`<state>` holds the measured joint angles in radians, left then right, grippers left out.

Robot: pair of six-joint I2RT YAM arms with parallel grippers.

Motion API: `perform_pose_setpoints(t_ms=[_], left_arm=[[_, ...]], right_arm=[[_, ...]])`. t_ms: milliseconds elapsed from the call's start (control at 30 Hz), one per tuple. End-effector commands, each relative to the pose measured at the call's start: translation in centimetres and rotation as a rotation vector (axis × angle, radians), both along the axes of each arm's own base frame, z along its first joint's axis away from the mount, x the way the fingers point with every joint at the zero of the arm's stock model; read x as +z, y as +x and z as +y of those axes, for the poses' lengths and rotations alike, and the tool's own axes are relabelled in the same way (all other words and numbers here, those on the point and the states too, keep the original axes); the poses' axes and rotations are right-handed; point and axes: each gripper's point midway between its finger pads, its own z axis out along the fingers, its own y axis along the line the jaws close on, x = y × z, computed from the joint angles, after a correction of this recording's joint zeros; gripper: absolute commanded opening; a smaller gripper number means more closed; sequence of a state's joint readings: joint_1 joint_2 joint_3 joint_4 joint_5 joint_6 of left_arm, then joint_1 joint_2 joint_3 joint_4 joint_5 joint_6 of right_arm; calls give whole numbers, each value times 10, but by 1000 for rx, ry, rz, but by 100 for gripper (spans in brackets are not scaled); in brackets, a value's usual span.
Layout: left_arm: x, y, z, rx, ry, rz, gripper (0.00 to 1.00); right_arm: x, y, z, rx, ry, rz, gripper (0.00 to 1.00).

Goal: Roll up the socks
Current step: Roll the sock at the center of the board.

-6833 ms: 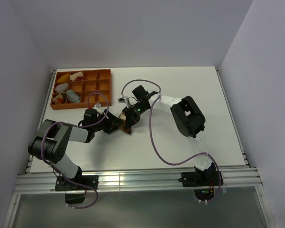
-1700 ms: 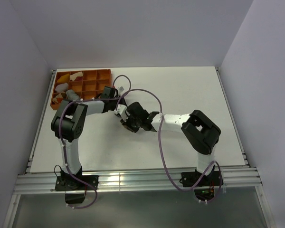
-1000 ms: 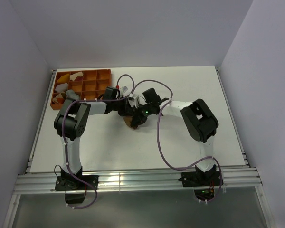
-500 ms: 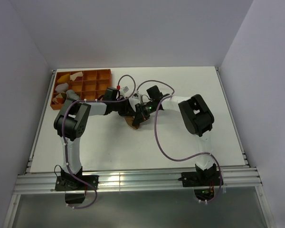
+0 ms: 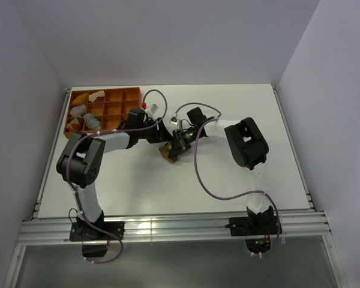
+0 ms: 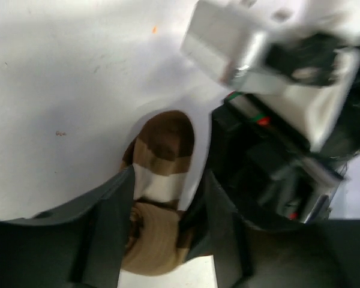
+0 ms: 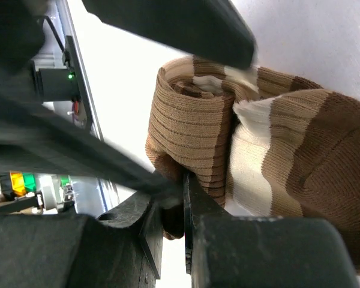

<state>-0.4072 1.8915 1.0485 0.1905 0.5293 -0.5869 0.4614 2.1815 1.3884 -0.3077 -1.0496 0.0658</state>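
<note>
The brown striped sock (image 5: 167, 153) lay on the white table (image 5: 240, 174) slightly left of centre, between the two gripper heads, partly rolled. One end was wound into a tight coil and the striped remainder lay flat beside it.

Far left, rear corner: an orange compartment tray (image 5: 129, 90) stood on the table, well apart from the brown striped sock. A grey sock (image 5: 91, 120) sat in one of its left-hand compartments, with pale cloth pieces in neighbouring ones.

Left of centre: the left gripper (image 5: 161, 143) reached in from the tray side. In its wrist view the left gripper (image 6: 168, 180) stood with its jaws parted, one dark finger (image 6: 105, 222) on each side of the brown striped sock (image 6: 162, 150). The coil sat low between them. Whether the fingers touched the fabric could not be determined. Nothing was clamped.

Centre: the right gripper (image 5: 176, 146) met the sock from the opposite side, its body close against the left gripper.

Right wrist view: the right gripper (image 7: 185, 187) had its jaws drawn nearly together and was pinching the ribbed outer layer of the brown striped sock (image 7: 192, 120) at the underside of the coil. The cream and dark brown bands spread away to the right of the grip point.
</note>
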Motion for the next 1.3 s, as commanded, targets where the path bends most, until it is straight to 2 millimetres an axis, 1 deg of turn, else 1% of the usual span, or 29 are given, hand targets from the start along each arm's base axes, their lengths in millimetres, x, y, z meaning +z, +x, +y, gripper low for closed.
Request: perform_pose_setpoints(t_ms=[0,67,100,167,200,233,267,300,333,367,400,433,467,500,533,600,633,733,767,800,867,1000,1067,1100,1167,1200,1267], left_arm=[[39,15,4,77,-24,-119,60],[40,18,12,131,-10,-114,66],[49,20,17,160,-13,-126,66],[51,21,28,232,-7,-106,68],[53,26,45,324,40,-96,67],[53,27,54,398,53,-66,66],[51,24,62,445,72,-42,65],[57,21,75,513,93,-44,65],[49,11,82,560,94,-2,65],[48,6,86,590,88,12,63],[58,-1,89,605,56,1,63],[48,-13,91,620,30,36,63],[53,-20,92,630,-1,33,64],[51,-25,90,626,-28,41,63],[41,-38,85,607,-81,82,64],[38,-48,76,577,-144,108,63],[28,-55,73,575,-164,145,63],[23,-59,56,526,-215,159,64],[27,-58,49,505,-241,143,64],[20,-59,45,498,-235,153,64],[19,-56,41,495,-252,145,64],[14,-54,39,506,-283,137,64],[3,-55,40,522,-273,160,65],[3,-54,38,520,-284,150,64],[-8,-57,37,521,-283,176,64],[-7,-57,34,514,-297,171,62],[-16,-59,32,511,-290,189,61]], right_arm=[[-57,1,-28,-70,-218,34,2],[-58,2,-27,-71,-220,39,2],[-58,2,-28,-74,-226,38,2],[-59,3,-28,-77,-232,35,2],[-58,5,-28,-81,-234,27,2],[-58,5,-29,-86,-239,26,2],[-58,6,-28,-88,-238,26,2],[-55,7,-28,-89,-234,15,2],[-56,7,-28,-93,-236,16,2],[-55,8,-28,-99,-239,16,2],[-54,9,-28,-101,-235,11,2],[-54,9,-27,-100,-232,14,2],[-54,9,-27,-102,-232,17,2],[-55,9,-27,-102,-235,22,2],[-56,9,-27,-101,-234,21,2],[-57,10,-28,-108,-243,21,3],[-58,10,-28,-110,-245,21,3],[-58,11,-28,-110,-250,16,3],[-58,11,-29,-109,-252,14,3],[-58,11,-29,-109,-253,16,3],[-59,12,-29,-110,-258,16,3],[-57,13,-29,-114,-256,9,3],[-58,14,-28,-117,-256,8,3],[-58,14,-28,-116,-256,10,3],[-59,14,-28,-116,-255,17,3],[-60,14,-27,-115,-254,16,3],[-60,14,-27,-114,-252,19,3]])
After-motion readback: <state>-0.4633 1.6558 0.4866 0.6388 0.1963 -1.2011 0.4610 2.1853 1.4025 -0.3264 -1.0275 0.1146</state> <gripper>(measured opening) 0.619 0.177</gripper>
